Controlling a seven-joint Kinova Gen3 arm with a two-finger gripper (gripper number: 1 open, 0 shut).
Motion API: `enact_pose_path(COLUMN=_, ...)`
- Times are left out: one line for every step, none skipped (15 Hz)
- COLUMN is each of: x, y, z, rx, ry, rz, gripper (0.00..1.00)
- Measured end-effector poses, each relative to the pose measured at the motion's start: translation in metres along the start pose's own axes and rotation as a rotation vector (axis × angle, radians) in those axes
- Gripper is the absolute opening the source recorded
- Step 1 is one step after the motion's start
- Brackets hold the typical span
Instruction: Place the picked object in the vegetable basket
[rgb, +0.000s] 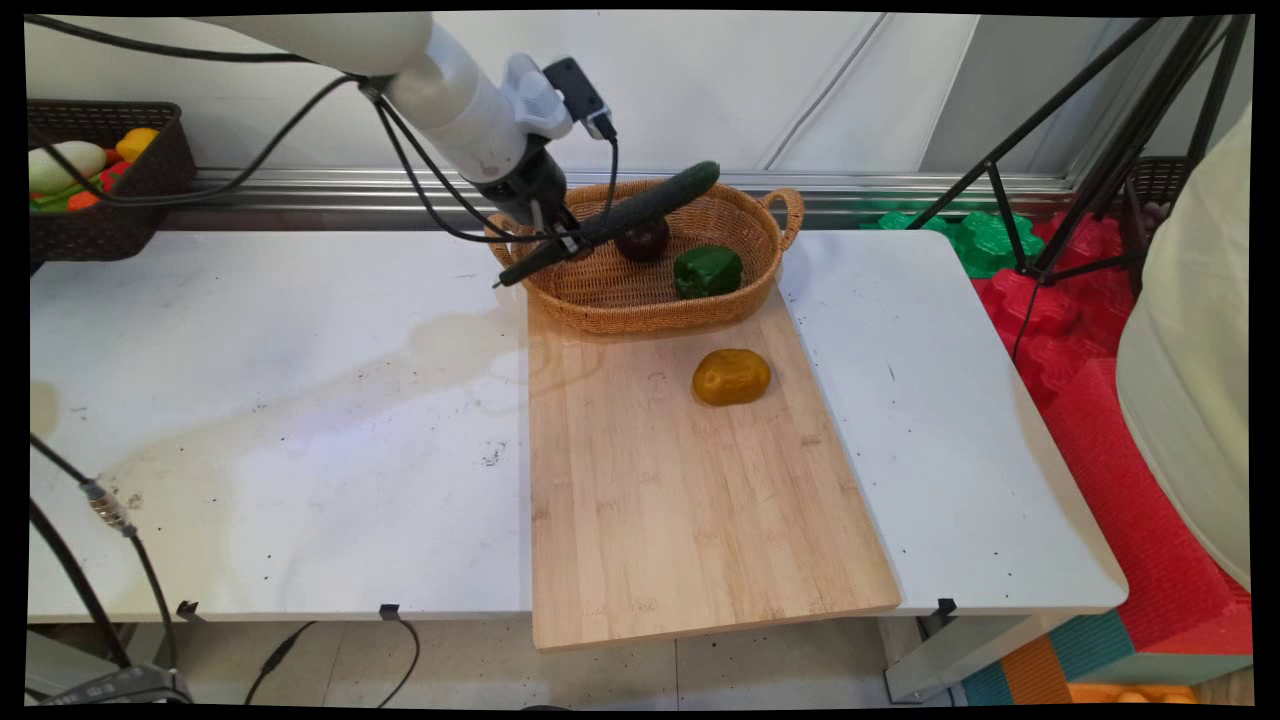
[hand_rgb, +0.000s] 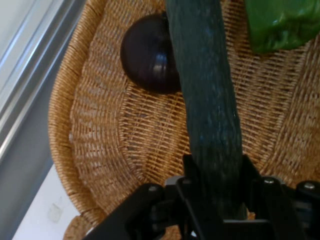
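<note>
white table (rgb: 250, 400), cucumber (rgb: 640, 210) clamped in gripper (rgb: 560, 240) (over basket (rgb: 745, 290))

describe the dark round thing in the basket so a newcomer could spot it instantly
Find the wicker basket at the far end of the wooden cutting board. Inside it, beneath the long cucumber gripped by the end effector, lies a dark purple ball-shaped vegetable. It is the only round, near-black item; its neighbour, the pepper, is blocky and bright green.
</note>
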Motion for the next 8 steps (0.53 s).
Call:
enact_pose_path(x=0.002, y=0.000, z=0.006, rx=-0.003, ry=-0.008, rz=0.003, gripper=0.00)
enact_pose_path(x=0.004, y=0.001, z=0.010, rx=-0.005, ry=-0.014, rz=0.006, gripper=0.00)
enact_pose_path(x=0.006, y=0.001, z=0.015, rx=-0.006, ry=-0.020, rz=0.009, gripper=0.00)
enact_pose_path(x=0.007, y=0.001, z=0.019, rx=-0.007, ry=-0.026, rz=0.011, gripper=0.00)
enact_pose_path(x=0.009, y=0.001, z=0.022, rx=-0.008, ry=-0.029, rz=0.014, gripper=0.00)
enact_pose_path(x=0.011, y=0.001, z=0.025, rx=-0.009, ry=-0.033, rz=0.018, gripper=1.00)
enact_pose_path(x=0.012, y=0.001, z=0.027, rx=-0.010, ry=-0.036, rz=0.021, gripper=1.00)
enact_pose_path(x=0.013, y=0.001, z=0.028, rx=-0.011, ry=-0.037, rz=0.024, gripper=1.00)
